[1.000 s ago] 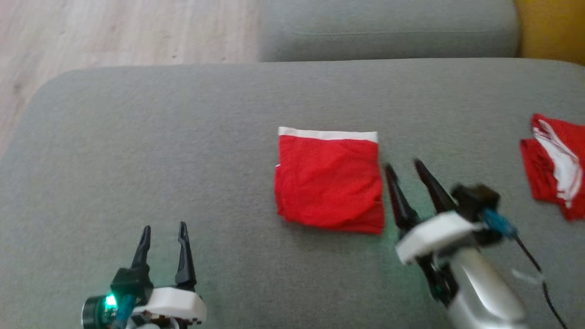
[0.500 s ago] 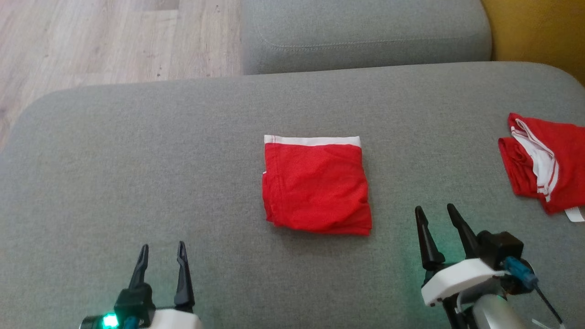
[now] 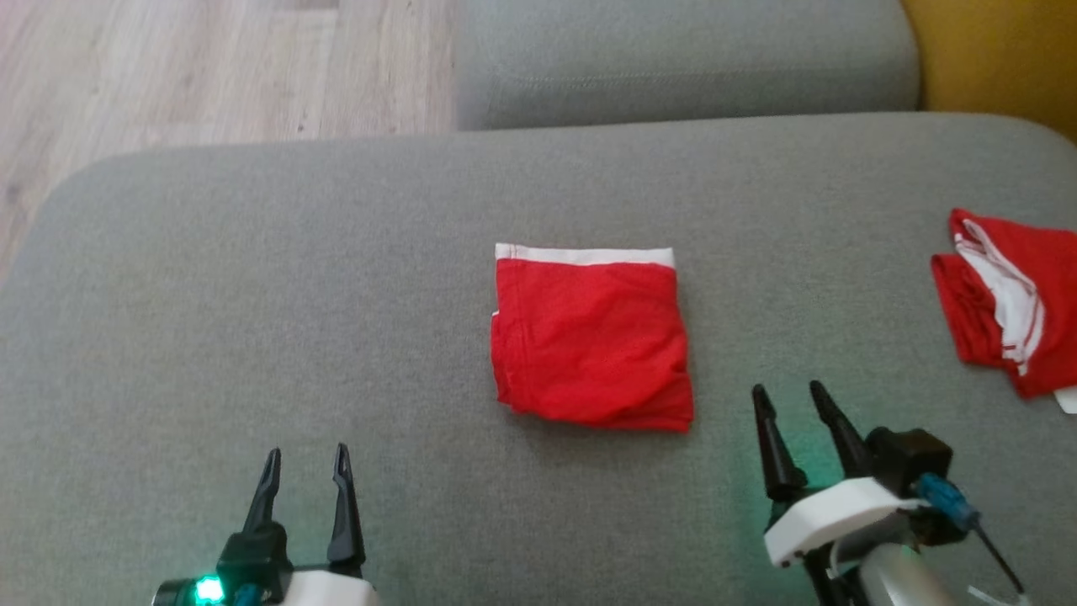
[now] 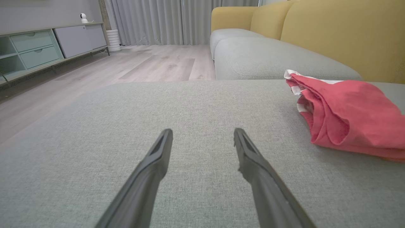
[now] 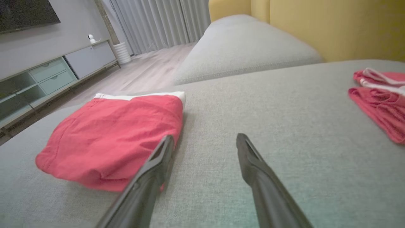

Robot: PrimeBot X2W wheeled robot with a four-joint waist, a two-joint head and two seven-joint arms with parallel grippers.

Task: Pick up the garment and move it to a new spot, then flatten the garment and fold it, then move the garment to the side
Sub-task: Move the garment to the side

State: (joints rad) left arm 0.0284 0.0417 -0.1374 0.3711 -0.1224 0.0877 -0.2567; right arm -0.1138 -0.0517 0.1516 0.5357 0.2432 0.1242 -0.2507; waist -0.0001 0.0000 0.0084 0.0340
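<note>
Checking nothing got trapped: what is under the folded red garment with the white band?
The folded red garment lies on the grey fabric sofa cushion, seen all round it. Anything between its layers is covered.

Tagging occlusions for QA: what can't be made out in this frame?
- Second red garment: head view, right edge cuts it off; full shape unknown.
- Folded garment: left wrist view, right edge crops it; right wrist view, a finger of the right tool covers its near corner.
- Left tool: head view, bottom edge cuts off its base.
- Fold layers underneath: hidden by the top layer.
</note>
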